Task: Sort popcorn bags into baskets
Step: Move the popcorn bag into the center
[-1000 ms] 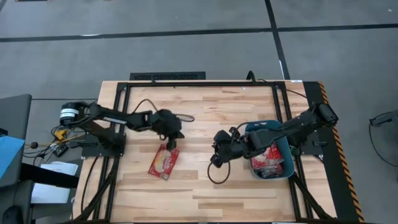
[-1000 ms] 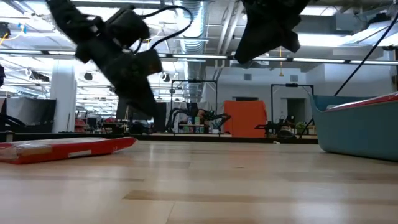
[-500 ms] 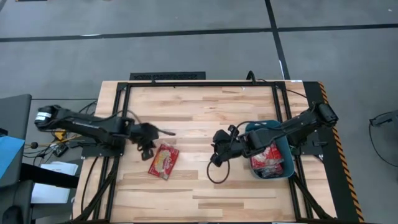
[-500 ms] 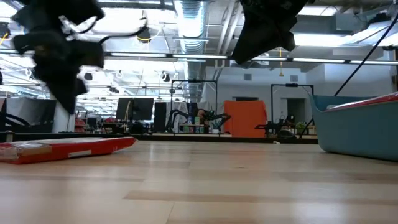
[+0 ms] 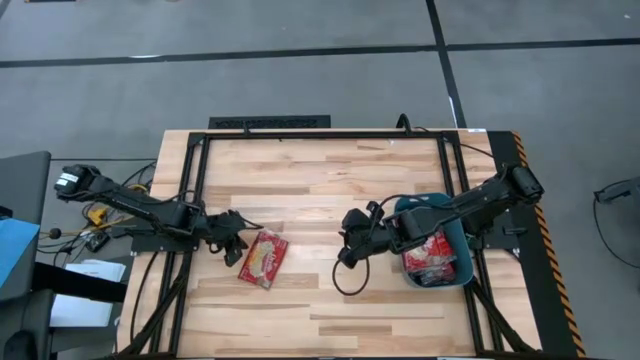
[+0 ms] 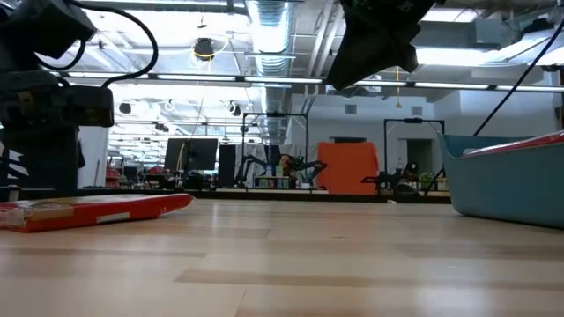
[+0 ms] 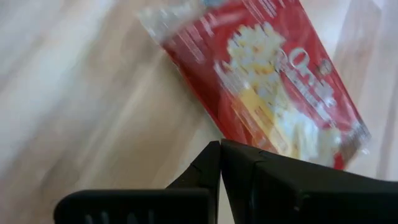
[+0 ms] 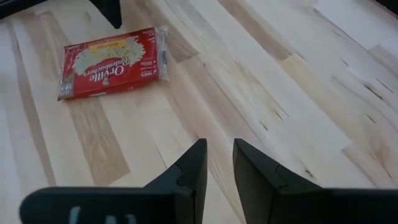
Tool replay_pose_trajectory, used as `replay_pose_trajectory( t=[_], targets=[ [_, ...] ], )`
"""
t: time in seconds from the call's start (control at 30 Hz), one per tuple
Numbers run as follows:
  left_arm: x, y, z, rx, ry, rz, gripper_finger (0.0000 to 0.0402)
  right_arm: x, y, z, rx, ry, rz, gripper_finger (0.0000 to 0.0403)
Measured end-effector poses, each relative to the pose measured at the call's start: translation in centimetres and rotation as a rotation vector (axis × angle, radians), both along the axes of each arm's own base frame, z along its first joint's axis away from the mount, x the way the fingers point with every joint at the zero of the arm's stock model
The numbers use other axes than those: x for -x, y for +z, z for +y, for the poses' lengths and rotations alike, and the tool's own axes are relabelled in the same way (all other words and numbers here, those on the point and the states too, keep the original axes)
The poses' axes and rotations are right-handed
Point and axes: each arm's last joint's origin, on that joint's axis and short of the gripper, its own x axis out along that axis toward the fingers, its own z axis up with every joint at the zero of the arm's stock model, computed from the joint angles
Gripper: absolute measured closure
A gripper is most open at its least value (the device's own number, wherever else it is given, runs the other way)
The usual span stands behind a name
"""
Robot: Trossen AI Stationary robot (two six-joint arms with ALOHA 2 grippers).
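One red popcorn bag [image 5: 263,258] lies flat on the wooden table, left of centre; it also shows in the right wrist view [image 8: 112,61] and the low view [image 6: 97,210]. My left gripper [image 5: 238,250] is shut, low beside the bag's left edge [image 7: 205,118]. My right gripper [image 5: 347,250] hovers over the table's middle, open [image 8: 217,165] with nothing between its fingers. The teal basket [image 5: 440,203] stands at the right and holds several red bags [image 5: 432,255]. My left gripper points slanting down from the table's left, its shut fingertips [image 7: 211,155] right at the bag's left edge. I cannot tell whether they touch it. The bag lies flat on the table.
A black metal frame [image 5: 300,134] runs along the table's far side and down both sides. A black cable loop [image 5: 345,282] hangs below my right arm. Bare wood lies between the bag and the basket and along the near edge.
My left gripper has drawn back from above the bag's far end toward the table's left edge, sinking a little and rolling about its own axis, staying shut. The bag has stayed where it lay. My right gripper has kept its place.
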Motion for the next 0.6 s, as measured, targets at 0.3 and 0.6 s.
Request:
replay_pose_trajectory(
  t=[0.3,0.6],
  targets=[
    [-1.2,-0.7,-0.2,-0.045,-0.002,-0.014,0.0401,0.0,0.0,0.0,-0.001,0.000,-0.003,0.0300],
    [-3.6,-2.0,-0.4,-0.055,-0.022,-0.071,0.0401,0.0,0.0,0.0,-0.002,-0.002,-0.004,0.0300]
  ],
)
